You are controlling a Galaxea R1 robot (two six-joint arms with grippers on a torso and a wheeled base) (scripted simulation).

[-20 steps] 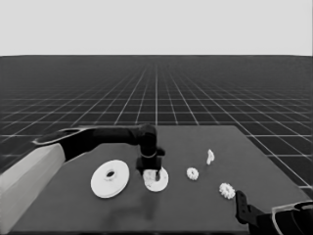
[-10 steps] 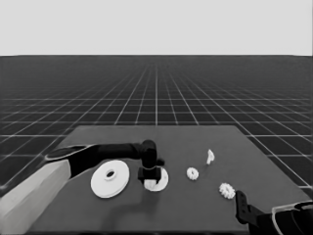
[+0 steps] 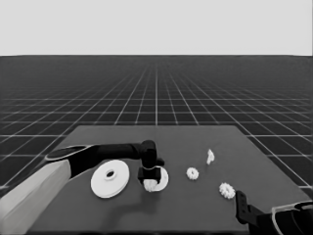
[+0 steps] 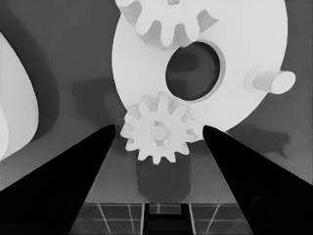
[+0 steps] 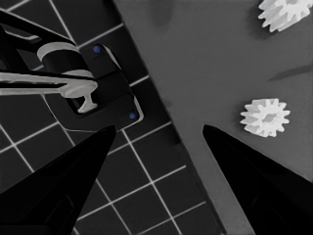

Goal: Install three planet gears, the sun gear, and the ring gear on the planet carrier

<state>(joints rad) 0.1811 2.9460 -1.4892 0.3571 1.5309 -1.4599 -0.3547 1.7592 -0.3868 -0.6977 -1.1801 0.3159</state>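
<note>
We see larger round part [image 3: 110, 179] flat on desk [image 3: 195, 205], uninstalled, beside smaller round part [image 3: 163, 178]. Left tool [image 3: 150, 182] released, fingers spread around gear [image 4: 159, 132] at its rim, second gear [image 4: 168, 22] on it. We fear gear tilting off peg [image 4: 271, 81]. Right tool [image 5: 156, 161] idle at desk corner

A simulated test scene: dark table [image 3: 195, 205] on an endless grid floor [image 3: 156, 98].

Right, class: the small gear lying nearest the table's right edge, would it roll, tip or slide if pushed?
That gear lies flat, so it would probably slide, not roll. Its teeth should aid grip. It looks small and likely light, and the edge of the table is not that close, so a nudge should not send it off.
</note>
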